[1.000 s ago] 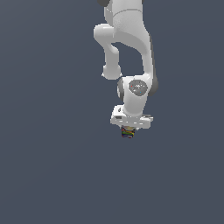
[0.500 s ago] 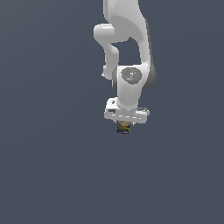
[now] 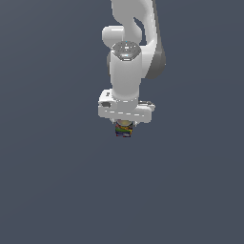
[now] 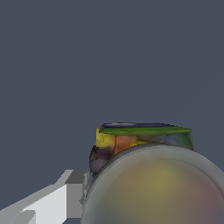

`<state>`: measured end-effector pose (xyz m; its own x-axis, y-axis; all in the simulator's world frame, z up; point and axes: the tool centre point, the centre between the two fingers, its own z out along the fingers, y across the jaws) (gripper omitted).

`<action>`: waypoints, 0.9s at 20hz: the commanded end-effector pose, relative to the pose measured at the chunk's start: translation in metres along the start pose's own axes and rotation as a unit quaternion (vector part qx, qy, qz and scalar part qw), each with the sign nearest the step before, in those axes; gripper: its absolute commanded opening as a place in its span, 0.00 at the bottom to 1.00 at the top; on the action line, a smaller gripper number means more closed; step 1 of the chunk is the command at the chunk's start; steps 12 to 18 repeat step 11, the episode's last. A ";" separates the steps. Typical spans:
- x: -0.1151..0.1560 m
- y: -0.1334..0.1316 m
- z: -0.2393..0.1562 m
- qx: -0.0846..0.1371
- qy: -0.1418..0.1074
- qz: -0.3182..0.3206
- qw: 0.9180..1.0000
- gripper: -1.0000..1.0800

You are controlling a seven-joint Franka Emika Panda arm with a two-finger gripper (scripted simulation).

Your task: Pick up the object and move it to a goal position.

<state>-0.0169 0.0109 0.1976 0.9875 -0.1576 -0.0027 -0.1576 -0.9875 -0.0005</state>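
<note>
The end effector (image 3: 124, 127) is pointing straight down from the white arm (image 3: 127, 66), and its fingers are sitting wide apart around the object (image 3: 123, 129), which is filling the wide gap between them. In the exterior view only a sliver of that small can is showing: it is tucked directly beneath the white hand block, with its banded red, green, yellow and blue sides peeking out below the block's lower edge. In the wrist view the object (image 4: 144, 153) is looming very near the camera, its round greyish-pink top taking up much of the frame and its coloured sides showing behind it, while one pale finger (image 4: 48, 201) is lying just beside it. Whether the can is resting on the grey desk (image 3: 52, 190) cannot be told.
</note>
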 end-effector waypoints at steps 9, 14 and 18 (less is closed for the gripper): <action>0.008 0.025 -0.045 0.000 0.001 0.000 1.000 0.00; 0.008 0.025 -0.046 0.000 0.001 0.000 1.000 0.00; 0.008 0.025 -0.046 0.000 0.001 0.000 1.000 0.00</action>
